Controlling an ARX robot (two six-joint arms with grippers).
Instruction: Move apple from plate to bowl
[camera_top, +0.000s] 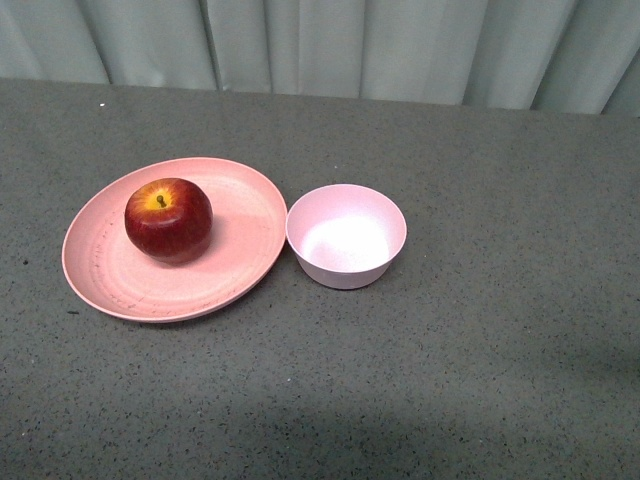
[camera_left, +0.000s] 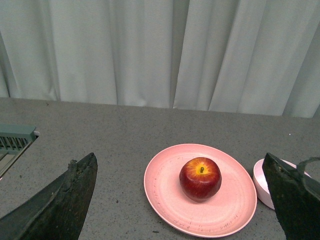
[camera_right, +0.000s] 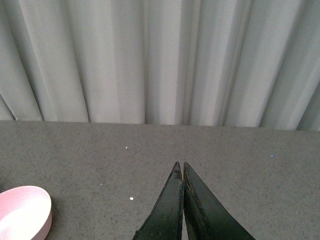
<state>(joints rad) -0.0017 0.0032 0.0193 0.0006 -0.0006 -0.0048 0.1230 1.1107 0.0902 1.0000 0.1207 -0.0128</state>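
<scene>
A glossy dark-red apple (camera_top: 168, 219) with a yellow patch round its stem sits upright on the wide salmon-pink plate (camera_top: 245, 203), left of centre on the grey table. The small pale pink bowl (camera_top: 346, 235) stands empty just right of the plate, nearly touching its rim. Neither arm shows in the front view. In the left wrist view my left gripper (camera_left: 180, 162) is open, its dark fingers (camera_left: 70, 197) spread wide, and the apple (camera_left: 200, 178) and plate (camera_left: 165, 190) lie ahead between them. My right gripper (camera_right: 179, 165) is shut on nothing, with the bowl (camera_right: 22, 210) off to one side.
A pale grey-green curtain (camera_top: 330, 45) hangs along the table's far edge. A grey-green slatted object (camera_left: 15, 137) shows at the edge of the left wrist view. Bare grey tabletop (camera_top: 500, 350) stretches right of the bowl and toward the front.
</scene>
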